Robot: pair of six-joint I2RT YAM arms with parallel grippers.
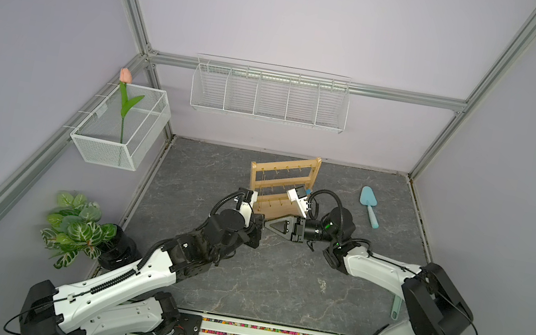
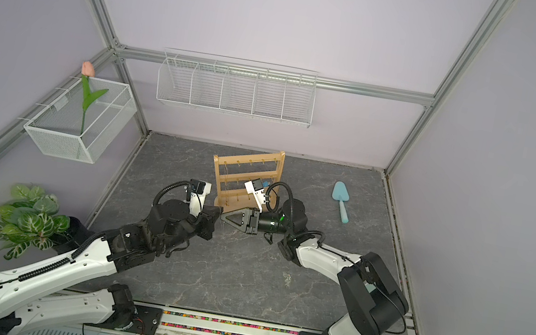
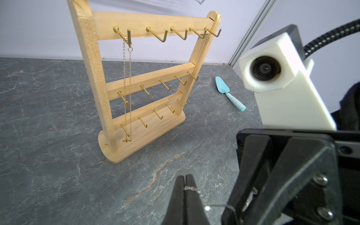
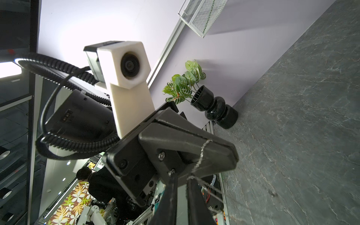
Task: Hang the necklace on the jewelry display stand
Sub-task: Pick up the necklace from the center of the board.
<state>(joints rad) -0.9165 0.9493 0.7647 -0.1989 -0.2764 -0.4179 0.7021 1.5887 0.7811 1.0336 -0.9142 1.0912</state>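
**A:** How many items do we count?

**B:** One jewelry display stand (image 3: 148,79), light wood, three bars of five gold hooks each; two necklaces; one trowel (image 3: 229,95).

**A:** Where do we find the silver necklace (image 3: 191,189)?

**B:** Off the stand, held up in front of it. The left end effector (image 3: 185,181) pinches the thin chain. The right end effector (image 4: 182,181) stands slightly parted, chain across one fingertip (image 4: 193,189). The gold necklace (image 3: 127,87) hangs on a top-bar hook.

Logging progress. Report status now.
Left gripper shut on silver necklace. Right gripper slightly open, necklace draped at its tip. Stand upright, necklace not yet hung. Gold chain hangs there; other hooks free.
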